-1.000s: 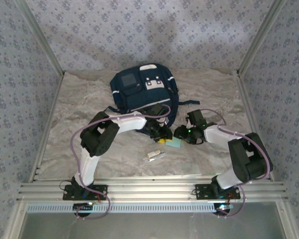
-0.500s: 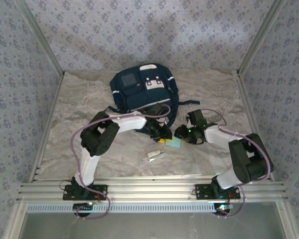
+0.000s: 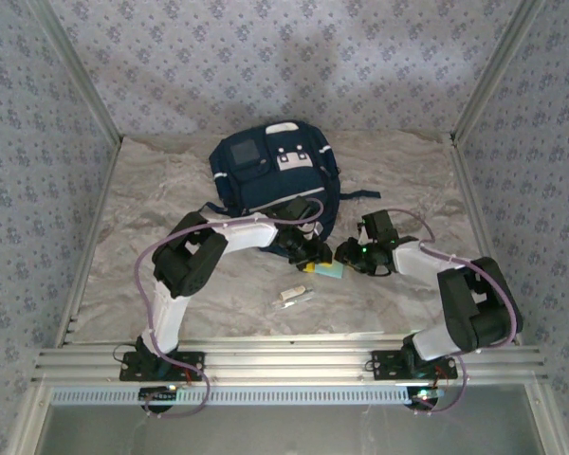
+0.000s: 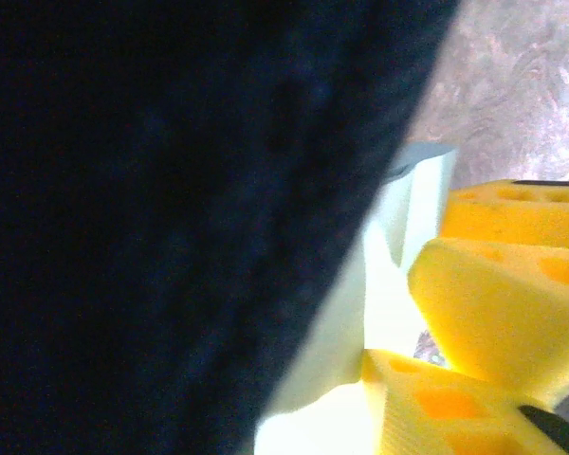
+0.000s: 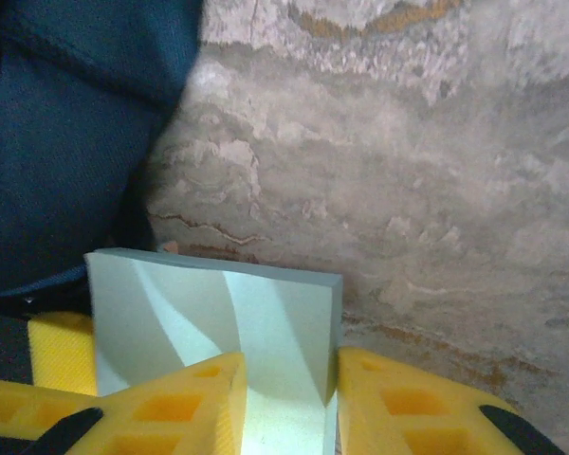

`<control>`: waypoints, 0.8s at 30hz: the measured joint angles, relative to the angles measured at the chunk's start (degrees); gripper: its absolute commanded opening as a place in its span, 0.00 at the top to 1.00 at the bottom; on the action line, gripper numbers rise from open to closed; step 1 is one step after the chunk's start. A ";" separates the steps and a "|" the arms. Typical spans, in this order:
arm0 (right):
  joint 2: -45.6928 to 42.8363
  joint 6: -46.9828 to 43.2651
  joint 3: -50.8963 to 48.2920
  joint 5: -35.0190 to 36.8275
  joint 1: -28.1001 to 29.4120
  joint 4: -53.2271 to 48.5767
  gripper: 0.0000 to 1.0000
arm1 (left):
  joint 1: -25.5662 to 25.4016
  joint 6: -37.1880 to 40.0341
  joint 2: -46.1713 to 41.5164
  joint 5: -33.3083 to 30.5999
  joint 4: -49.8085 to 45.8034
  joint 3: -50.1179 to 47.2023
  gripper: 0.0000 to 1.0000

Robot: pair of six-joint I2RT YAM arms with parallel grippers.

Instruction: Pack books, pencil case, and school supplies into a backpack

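Pad (image 5: 199, 303) sits at open right pincer (image 5: 289, 412); left pincer (image 3: 315, 252) grip cannot be told.

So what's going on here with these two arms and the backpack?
Both arms meet just in front of the backpack. The right gripper is open at the edge of the light-blue pad. The left gripper sits right beside it, close to the backpack's fabric. The small white stick lies apart on the table, untouched.
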 measured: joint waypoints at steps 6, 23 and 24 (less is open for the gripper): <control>0.17 0.00 -0.50 -0.83 0.09 0.17 0.63 | -0.07 -0.83 -0.22 0.59 2.47 -0.15 0.81; -12.33 -4.76 4.81 -8.96 -8.70 -7.10 0.28 | 5.73 -3.21 -11.54 -0.02 5.75 -1.31 0.77; -12.33 -4.74 5.14 -9.97 -8.96 -6.49 0.29 | 6.08 -3.72 -12.44 0.00 7.02 -1.31 0.77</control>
